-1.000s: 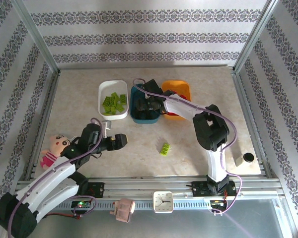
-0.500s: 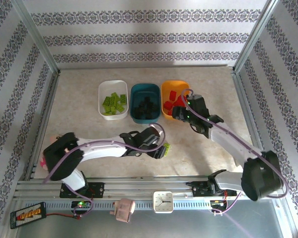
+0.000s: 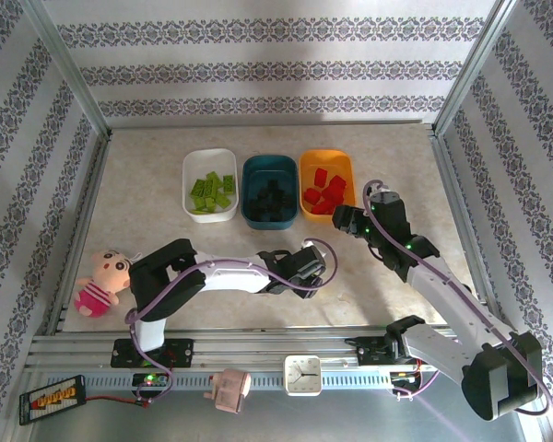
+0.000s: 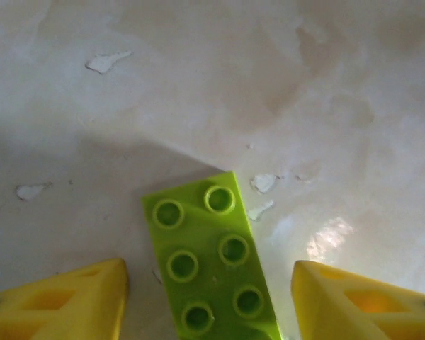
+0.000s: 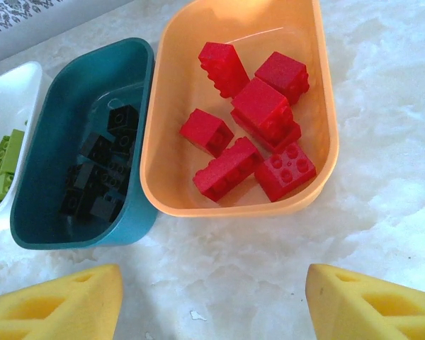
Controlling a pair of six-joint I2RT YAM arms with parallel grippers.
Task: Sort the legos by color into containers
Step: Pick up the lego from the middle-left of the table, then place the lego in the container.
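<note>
A lime green lego (image 4: pixel 212 265) lies flat on the table, studs up, between the yellow fingers of my open left gripper (image 4: pixel 209 287); neither finger touches it. From above, the left gripper (image 3: pixel 309 267) sits low at the table's middle front. My right gripper (image 3: pixel 341 219) is open and empty, hovering just in front of the orange tub (image 5: pixel 234 209), which holds several red legos (image 5: pixel 258 106). The teal tub (image 5: pixel 64 106) holds black legos (image 5: pixel 103 170). The white tub (image 3: pixel 189 175) holds lime legos (image 3: pixel 210 191).
A cartoon doll (image 3: pixel 100 281) lies at the left front of the table. A small clock (image 3: pixel 302 375) and a pink object (image 3: pixel 229 387) sit on the front rail. Metal frame posts and patterned walls close in the sides and back.
My left gripper has moved well to the right and down and now straddles the lime lego. My right gripper has moved right and up from the teal tub to just in front of the orange tub.
</note>
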